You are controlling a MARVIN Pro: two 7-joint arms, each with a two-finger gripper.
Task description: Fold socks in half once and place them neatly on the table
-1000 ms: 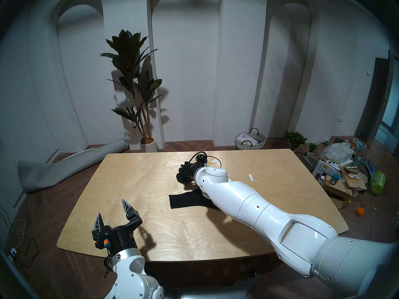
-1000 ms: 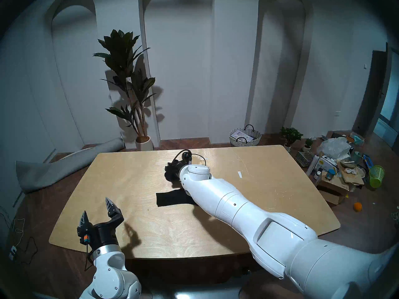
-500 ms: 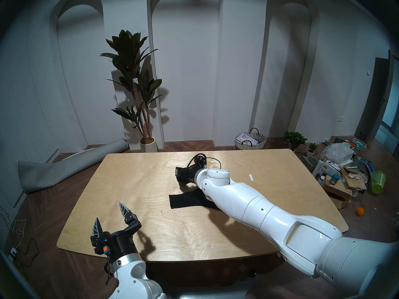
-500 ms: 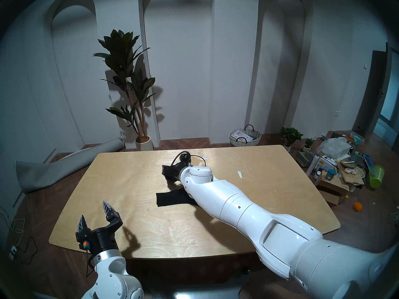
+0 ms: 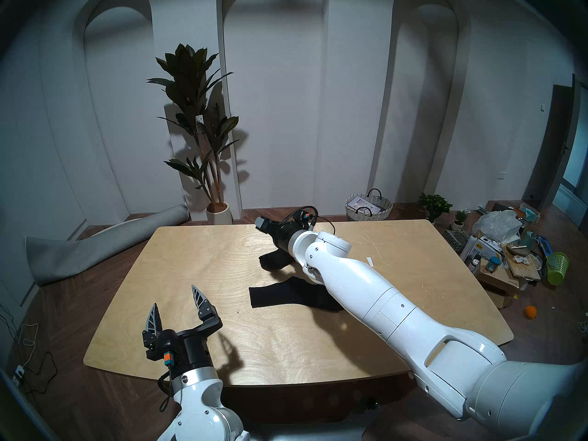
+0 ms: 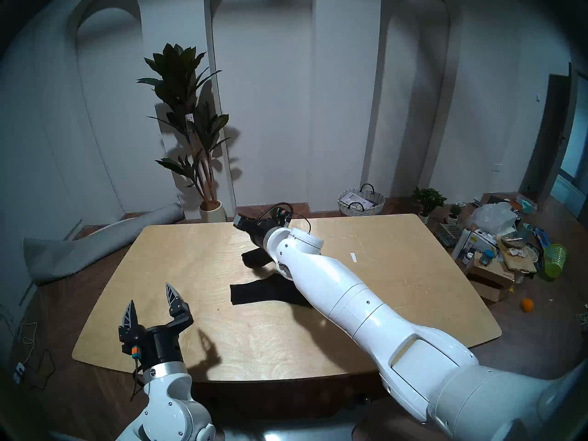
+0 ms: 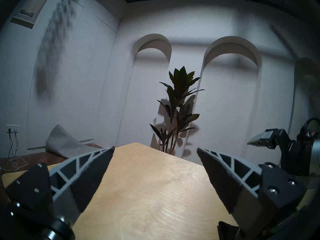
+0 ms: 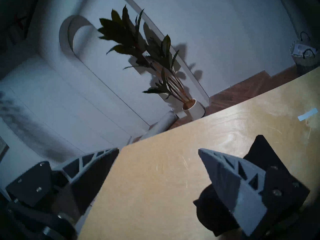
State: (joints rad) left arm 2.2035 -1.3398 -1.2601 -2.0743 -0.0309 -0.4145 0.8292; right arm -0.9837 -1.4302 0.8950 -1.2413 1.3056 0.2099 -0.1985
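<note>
I see two black socks on the table [image 5: 197,271]. The near sock [image 5: 280,292] lies flat and long in the middle of the wood, with its right end tucked under my right arm [image 5: 366,290]. The far sock [image 5: 274,259] sits just behind it, and I can't tell if it is folded.

I think both socks are soft, light and floppy. They will bend anywhere and won't break. They may slide on the smooth wood, and thin cloth is hard to pinch off a flat top. I would grab the near sock by its open left end, which is free and easy to reach, then lift it and lay it over the other end.

My right gripper [image 8: 158,150] is spread wide and holds nothing. It hangs in the air above the far sock; the wrist view shows that sock as a dark lump right below one finger [image 8: 230,179]. My left gripper [image 5: 178,303] is spread wide too, holding nothing, over the near left part of the table and well apart from both socks.
</note>
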